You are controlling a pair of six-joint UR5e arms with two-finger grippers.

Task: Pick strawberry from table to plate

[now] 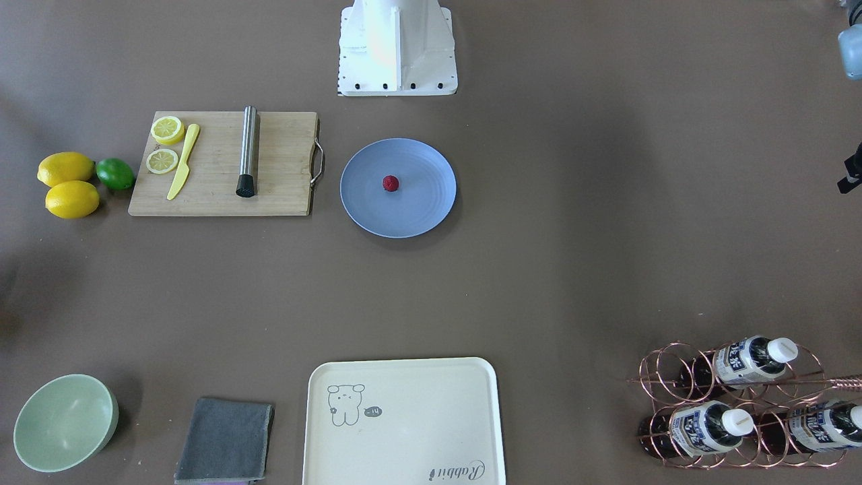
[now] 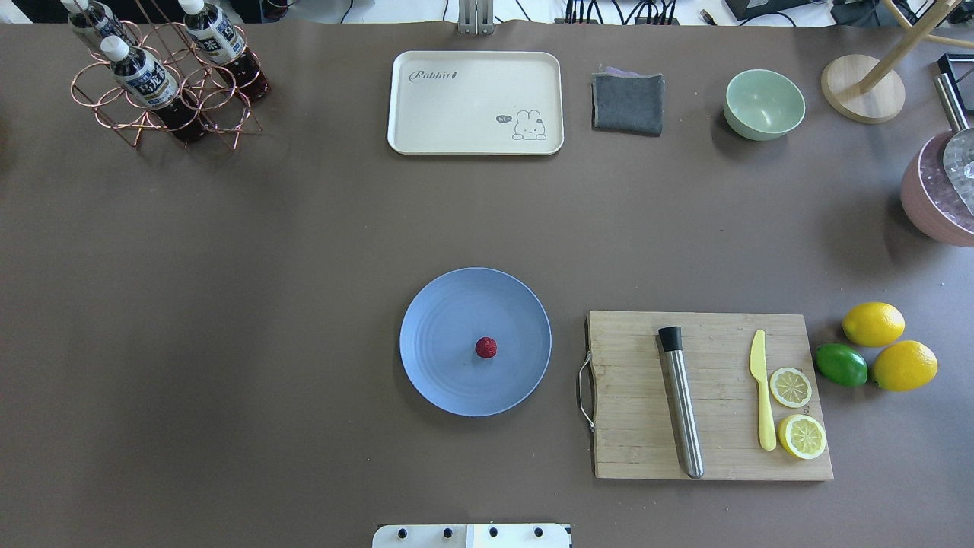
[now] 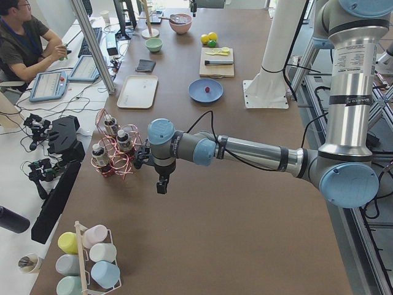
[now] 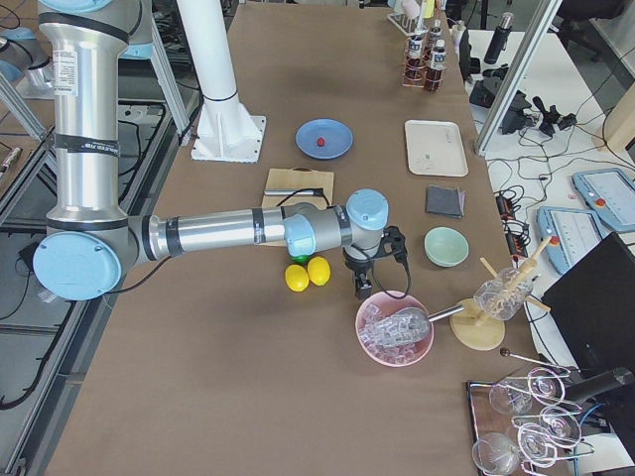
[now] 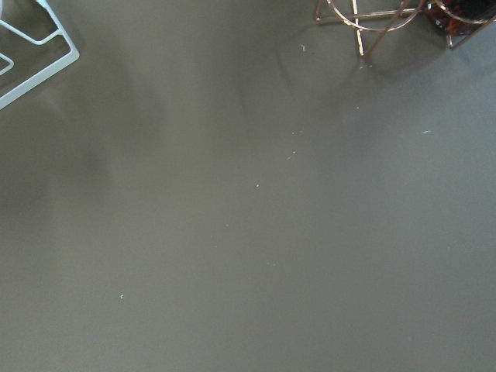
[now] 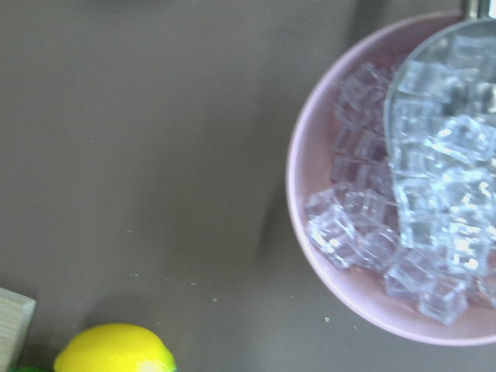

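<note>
The strawberry (image 1: pixel 390 182) lay near the middle of the plate (image 1: pixel 417 215). It looked light, soft and easily bruised; I'd have pinched it gently across its widest part. Whether my left gripper (image 3: pixel 161 184) or right gripper (image 4: pixel 363 288) gaped, I couldn't tell.

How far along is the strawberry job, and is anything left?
Done: the strawberry lies near the middle of the plate. In hand: nothing that shows; the left tool hangs over the table by the bottle rack, the right tool by the pink ice bowl, both far from the plate. Left: nothing visible; the job looks finished.
</note>
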